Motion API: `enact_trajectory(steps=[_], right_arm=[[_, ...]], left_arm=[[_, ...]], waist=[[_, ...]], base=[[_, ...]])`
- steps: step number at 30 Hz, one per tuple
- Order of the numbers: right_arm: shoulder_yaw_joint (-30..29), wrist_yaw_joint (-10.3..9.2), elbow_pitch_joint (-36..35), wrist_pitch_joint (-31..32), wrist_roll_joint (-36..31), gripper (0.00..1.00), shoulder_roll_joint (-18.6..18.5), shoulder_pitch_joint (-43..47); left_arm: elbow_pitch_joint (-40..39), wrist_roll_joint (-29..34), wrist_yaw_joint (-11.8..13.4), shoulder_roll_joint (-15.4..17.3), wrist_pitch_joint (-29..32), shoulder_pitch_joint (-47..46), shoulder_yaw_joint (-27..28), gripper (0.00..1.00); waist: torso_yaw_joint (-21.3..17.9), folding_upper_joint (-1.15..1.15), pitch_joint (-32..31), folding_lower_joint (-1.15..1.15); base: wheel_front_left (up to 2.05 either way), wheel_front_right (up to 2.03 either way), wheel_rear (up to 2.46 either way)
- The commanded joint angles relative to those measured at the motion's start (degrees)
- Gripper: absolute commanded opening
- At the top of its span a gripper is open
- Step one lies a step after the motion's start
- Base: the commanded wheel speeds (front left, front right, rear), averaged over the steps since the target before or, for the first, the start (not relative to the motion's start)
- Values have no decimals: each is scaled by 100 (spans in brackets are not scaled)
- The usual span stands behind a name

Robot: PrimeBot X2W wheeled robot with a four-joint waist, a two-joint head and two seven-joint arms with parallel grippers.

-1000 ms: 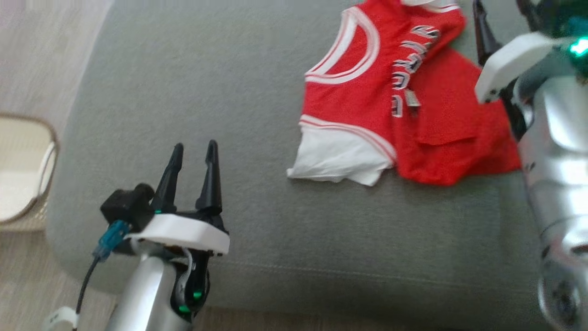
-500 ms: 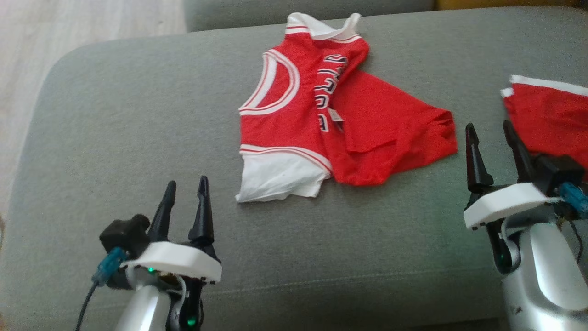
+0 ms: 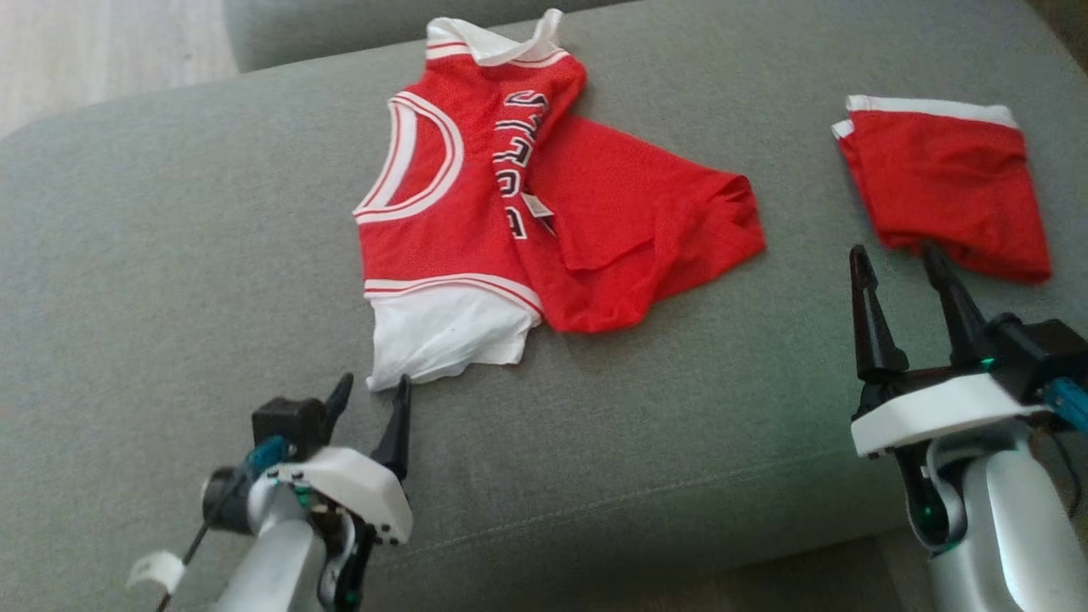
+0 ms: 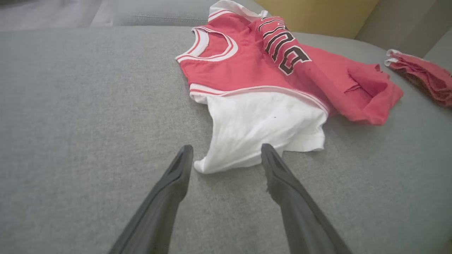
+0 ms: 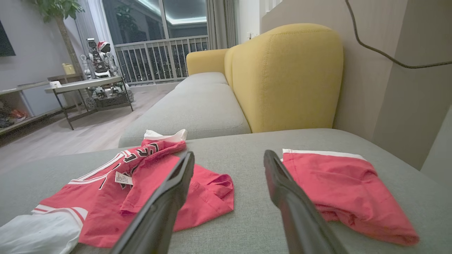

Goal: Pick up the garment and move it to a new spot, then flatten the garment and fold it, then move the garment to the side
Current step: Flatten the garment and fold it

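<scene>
Two grippers are in view, each with its jaws spread wide and nothing held. The left gripper (image 3: 374, 384) is at the lower left of the head view, with its tips pointing at the jersey (image 3: 442, 238). In the left wrist view the jersey's white corner lies between the two fingers at lower centre; whether they touch the cloth cannot be told.

The jersey lies crumpled on the grey cushion (image 3: 187, 255), in the upper centre of the head view. It is red with white trim and dark lettering, and a white panel sticks out at its lower edge. Its right half is folded over on itself, with a small label (image 3: 535, 204) showing at the fold.

The right gripper (image 3: 894, 252) is at the lower right of the head view, over bare cushion. Its tips are just below the folded red shorts (image 3: 943, 187) at the upper right, which lie well apart from the jersey. In the right wrist view the jersey is at lower left and the shorts at lower right, with a yellow backrest (image 5: 282, 70) behind them.
</scene>
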Motion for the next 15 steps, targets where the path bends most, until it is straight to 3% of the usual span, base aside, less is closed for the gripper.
enact_trajectory(steps=[1, 15], right_arm=[[135, -2, -248, 4, 52, 100, 25, -151], [119, -2, -359, 0, 106, 100, 26, -187]], left_arm=[[-18, 100, 47, 155, -37, -316, 142, 100], [1094, 368, -109, 337, -69, -1044, -135, 100]], waist=[[-91, 0, 62, 0], [-241, 0, 220, 0]], base=[[0, 0, 0], [0, 0, 0]])
